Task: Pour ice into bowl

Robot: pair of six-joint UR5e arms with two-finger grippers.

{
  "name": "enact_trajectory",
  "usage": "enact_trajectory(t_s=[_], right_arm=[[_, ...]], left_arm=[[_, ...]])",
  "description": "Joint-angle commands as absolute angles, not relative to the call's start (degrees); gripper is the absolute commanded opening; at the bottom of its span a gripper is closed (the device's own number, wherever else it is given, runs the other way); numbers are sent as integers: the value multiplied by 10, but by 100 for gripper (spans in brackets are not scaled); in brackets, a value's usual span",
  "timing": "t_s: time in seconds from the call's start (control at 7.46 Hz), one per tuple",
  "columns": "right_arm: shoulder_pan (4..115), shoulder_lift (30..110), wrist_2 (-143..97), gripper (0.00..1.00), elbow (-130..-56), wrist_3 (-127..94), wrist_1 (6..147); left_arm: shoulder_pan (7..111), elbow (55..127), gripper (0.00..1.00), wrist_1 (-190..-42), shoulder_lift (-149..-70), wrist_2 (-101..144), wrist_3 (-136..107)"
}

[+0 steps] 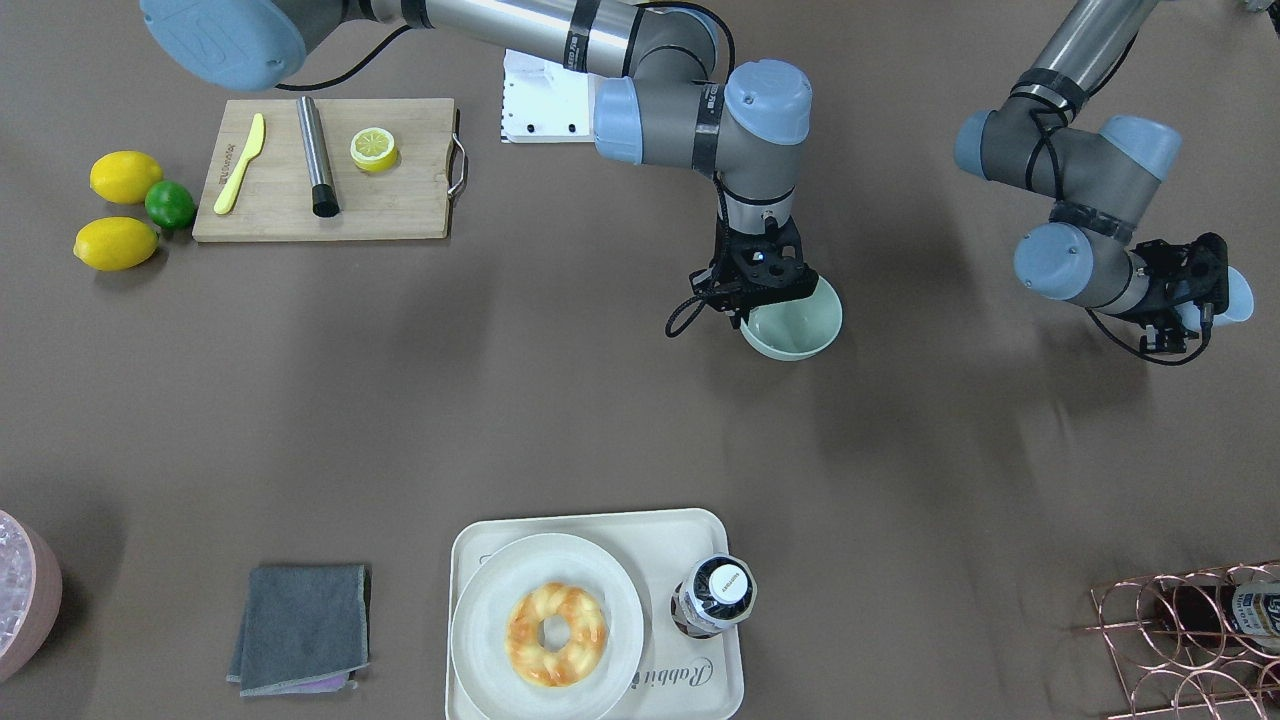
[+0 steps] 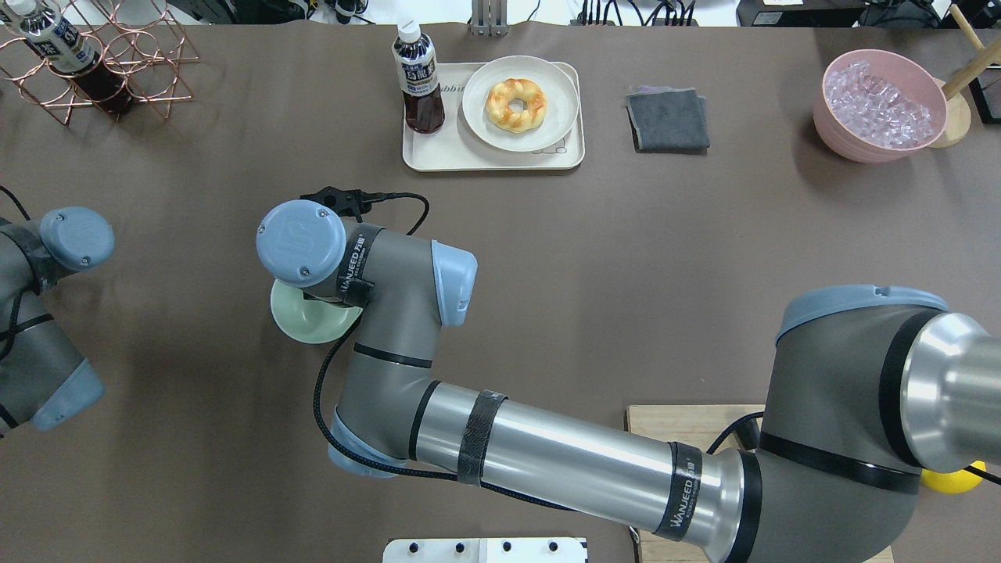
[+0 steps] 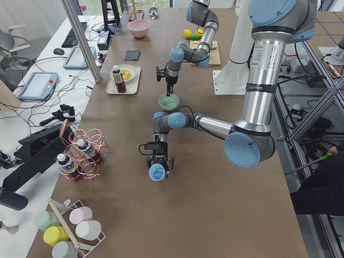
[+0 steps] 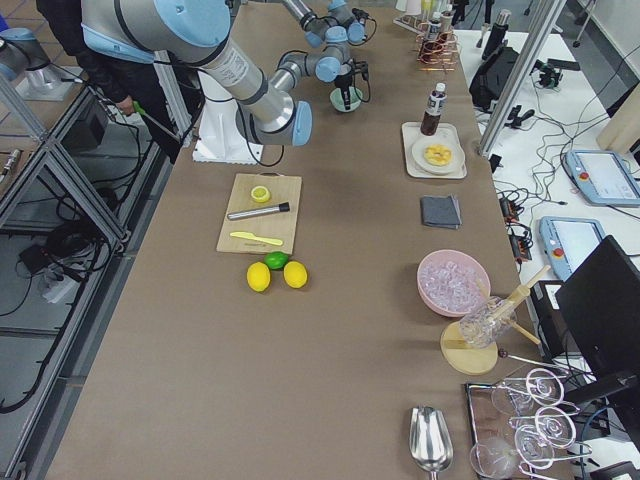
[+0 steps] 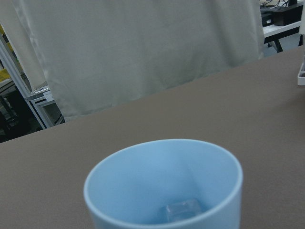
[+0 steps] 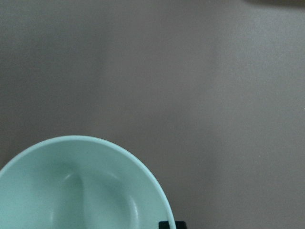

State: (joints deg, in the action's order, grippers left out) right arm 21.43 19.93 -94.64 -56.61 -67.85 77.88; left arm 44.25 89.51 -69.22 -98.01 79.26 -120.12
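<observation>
The pale mint-green bowl [image 1: 800,328] stands near the table's middle; it also shows in the overhead view [image 2: 301,324] and fills the bottom of the right wrist view [image 6: 81,191], and it looks empty. My right gripper [image 1: 772,298] reaches across and sits on the bowl's rim, shut on it. My left gripper [image 1: 1205,300] is off to the robot's left, well apart from the bowl, shut on a light blue cup [image 1: 1235,295]. In the left wrist view the cup [image 5: 162,186] holds a clear ice cube [image 5: 181,210] at its bottom.
A pink container of ice [image 2: 880,105] stands at the far right. A tray [image 1: 600,530] holds a doughnut plate and a bottle. There is also a grey cloth [image 1: 300,630], a cutting board [image 1: 400,200] with a knife and half a lemon, lemons beside it [image 1: 125,175], and a copper rack [image 1: 1180,640].
</observation>
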Motion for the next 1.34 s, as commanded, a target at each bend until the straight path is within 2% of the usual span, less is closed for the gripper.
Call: enact_trajectory(t_s=[0.0, 0.13, 0.27, 0.54, 0.8, 0.94, 1.21], right_arm=[[240, 198, -954, 70, -585, -680, 785], [250, 193, -972, 85, -588, -691, 790], [269, 194, -994, 91, -605, -695, 796], [349, 200, -1074, 92, -630, -673, 823], [453, 202, -1181, 92, -647, -546, 869], [498, 226, -1234, 91, -649, -481, 874], [571, 315, -1245, 91, -740, -323, 949]], left_arm=[[439, 910, 56, -688, -1032, 791, -1197], [439, 911, 56, -678, -1054, 791, -1196], [439, 911, 56, -677, -1065, 791, -1183], [438, 959, 56, -676, -1063, 791, -1171], [435, 1012, 55, -639, -1077, 794, -1166], [433, 1065, 55, -596, -1091, 797, -1165], [403, 1087, 55, -559, -1141, 821, -1172]])
